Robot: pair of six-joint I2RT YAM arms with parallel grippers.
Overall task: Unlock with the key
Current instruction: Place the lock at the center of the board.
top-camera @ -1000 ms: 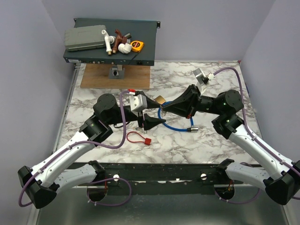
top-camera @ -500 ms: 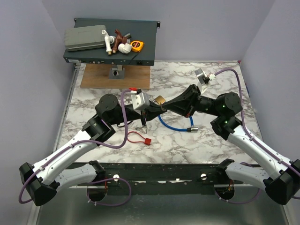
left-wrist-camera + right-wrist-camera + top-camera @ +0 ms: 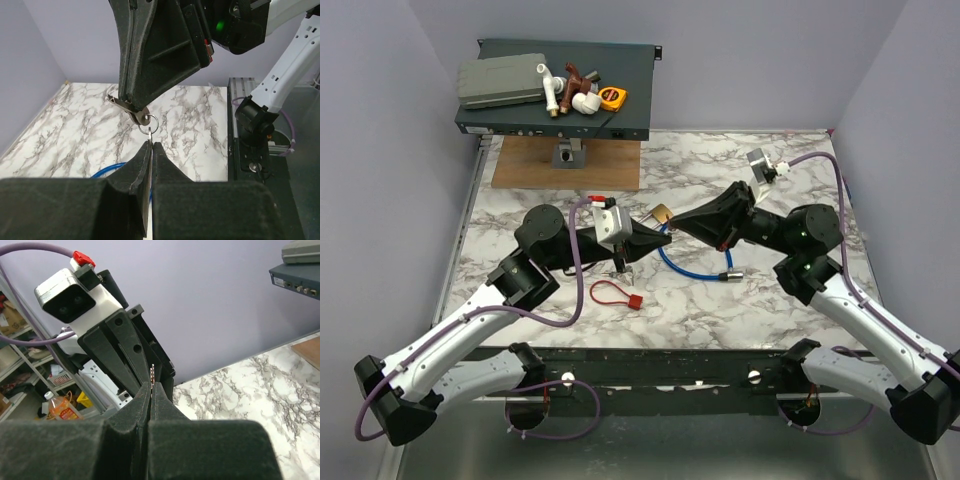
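The small metal key hangs above mid-table with my right gripper (image 3: pixel 671 222) shut on it. It shows edge-on in the right wrist view (image 3: pixel 152 371) and in the left wrist view (image 3: pixel 125 104). A small metal ring (image 3: pixel 148 122) dangles from its lower end. My left gripper (image 3: pixel 653 232) meets it tip to tip, and its jaws (image 3: pixel 151 144) are shut on a thin metal piece at the ring. A red tag on a red cord lies on the marble in front of the left arm, in neither gripper.
The blue cable lock (image 3: pixel 695 265) curls on the table under both grippers. A wooden board (image 3: pixel 565 165) with a small metal fixture sits at the back left. Behind it a dark rack unit (image 3: pixel 620 120) carries fittings and a tape measure.
My left gripper has stayed nearly in place and its jaws have closed. The right gripper with the key shifted slightly toward the back. The red tag on its cord has stayed put.
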